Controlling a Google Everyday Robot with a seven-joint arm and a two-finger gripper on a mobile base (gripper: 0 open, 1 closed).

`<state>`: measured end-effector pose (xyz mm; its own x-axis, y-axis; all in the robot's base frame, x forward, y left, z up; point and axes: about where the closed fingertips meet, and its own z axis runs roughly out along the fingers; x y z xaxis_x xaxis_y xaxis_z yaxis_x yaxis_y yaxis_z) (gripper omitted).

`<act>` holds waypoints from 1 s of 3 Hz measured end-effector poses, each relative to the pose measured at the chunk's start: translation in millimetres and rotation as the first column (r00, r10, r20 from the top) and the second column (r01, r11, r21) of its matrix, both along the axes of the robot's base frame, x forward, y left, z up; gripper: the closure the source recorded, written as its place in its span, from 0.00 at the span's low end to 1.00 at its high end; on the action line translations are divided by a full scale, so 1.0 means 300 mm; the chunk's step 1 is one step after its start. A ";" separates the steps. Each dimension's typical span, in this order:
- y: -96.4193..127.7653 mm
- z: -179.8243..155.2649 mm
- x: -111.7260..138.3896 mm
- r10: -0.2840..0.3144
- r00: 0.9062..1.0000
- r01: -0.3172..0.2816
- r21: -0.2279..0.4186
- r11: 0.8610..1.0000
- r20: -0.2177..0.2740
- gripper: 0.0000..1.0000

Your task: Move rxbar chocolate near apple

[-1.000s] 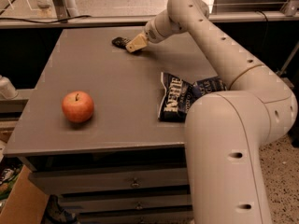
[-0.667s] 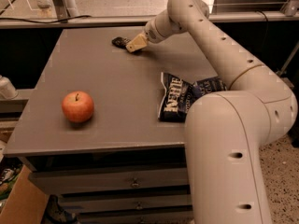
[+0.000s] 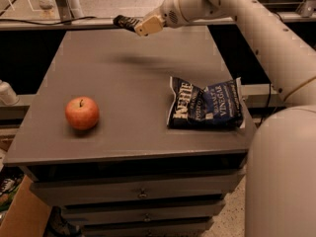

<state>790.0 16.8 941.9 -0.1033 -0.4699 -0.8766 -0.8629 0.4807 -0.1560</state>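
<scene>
Now, end effector [image 3: 140, 26]: up in the air over the far edge of the surface [image 3: 123, 78], pinching one end of the rxbar chocolate [image 3: 124, 20]
rxbar chocolate: dark bar sticking out leftward from the end effector, clear of the surface
apple [image 3: 82, 113]: on the surface, well apart from the end effector, nearer the camera and further left
chip bag [image 3: 205, 105]: dark blue, lying flat, nearer the camera and right of the end effector
</scene>
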 end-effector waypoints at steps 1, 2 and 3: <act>-0.026 0.083 -0.120 0.058 0.998 -0.058 0.029 0.998 -0.004 1.00; -0.025 0.083 -0.120 0.058 0.998 -0.058 0.029 0.998 -0.004 1.00; -0.002 0.051 -0.135 0.121 0.992 -0.121 0.018 0.993 -0.035 1.00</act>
<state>749.4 16.1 957.2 -0.0778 -0.4669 -0.8809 -0.9197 0.3748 -0.1174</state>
